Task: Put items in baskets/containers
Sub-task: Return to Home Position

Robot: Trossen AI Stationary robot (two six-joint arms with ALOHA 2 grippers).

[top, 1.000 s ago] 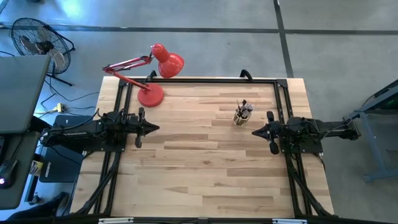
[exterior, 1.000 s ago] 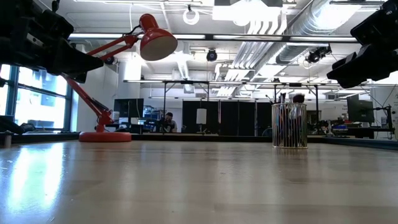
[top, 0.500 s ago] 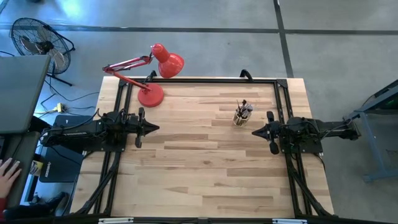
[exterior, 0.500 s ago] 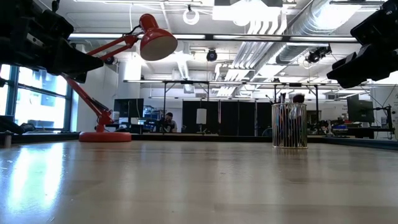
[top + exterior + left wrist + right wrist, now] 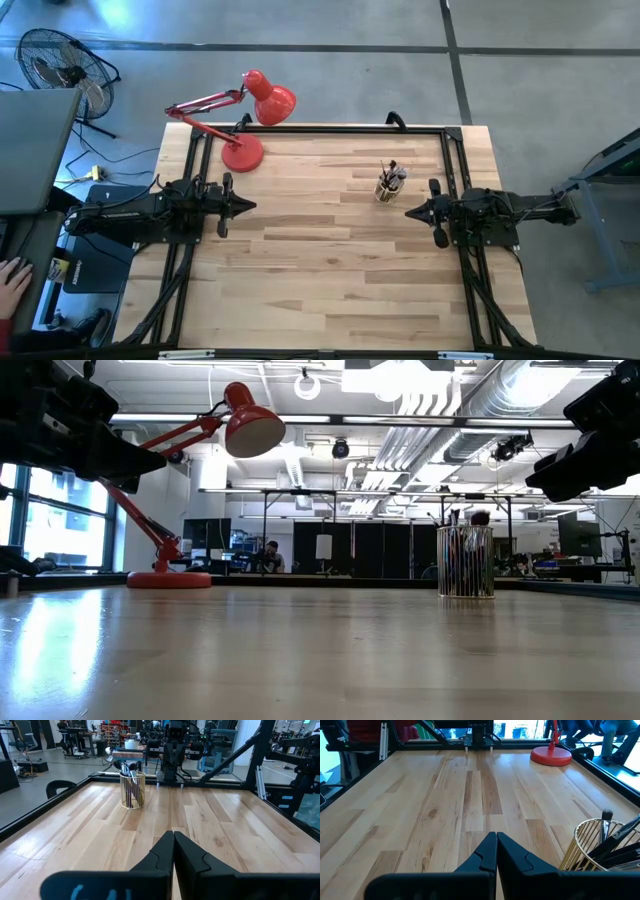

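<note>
Gold wire holder (image 5: 385, 190) stands upright on the counter (image 5: 320, 280) near the right hand (image 5: 408, 212), fingers together; brushes (image 5: 392, 174) bunch inside, too crowded to count; the left hand (image 5: 250, 206), also closed, hovers well apart.

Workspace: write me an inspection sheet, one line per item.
Surface: wooden table, no marks seen.
Job's things: brushes stand in the gold wire holder near the right arm; none loose.
Clutter: red desk lamp at a corner on the left arm's side.
Pincers: left pincer and right pincer shut, empty, at opposite table sides.
Cables: floor cables beside the left arm.
Surroundings: floor fan; a person's hand off the table.
</note>
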